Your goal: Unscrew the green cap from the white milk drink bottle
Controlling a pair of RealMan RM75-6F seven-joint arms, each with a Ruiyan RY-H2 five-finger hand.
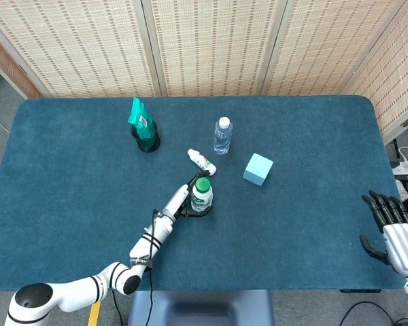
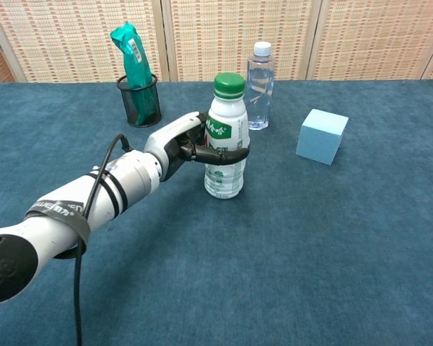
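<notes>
Your table (image 1: 68, 204) is covered in dark blue cloth. Standing on it: the white milk drink bottle (image 2: 224, 155) near the middle, upright, green cap (image 2: 229, 85) on. Behind it a clear water bottle (image 2: 258, 88), upright. A small white bottle (image 1: 202, 161) lies on its side between them. A black mesh cup (image 2: 140, 101) holding a green packet (image 2: 129, 45) stands back left. You have a light blue cube (image 2: 321, 135) to the right.

Left hand (image 2: 186, 147): white shell, black fingers (image 2: 227, 153). Behind it, white forearm with black bands, a lettered black strap and a loose black cable. Right hand (image 1: 393, 231): white ribbed back, black fingers.
</notes>
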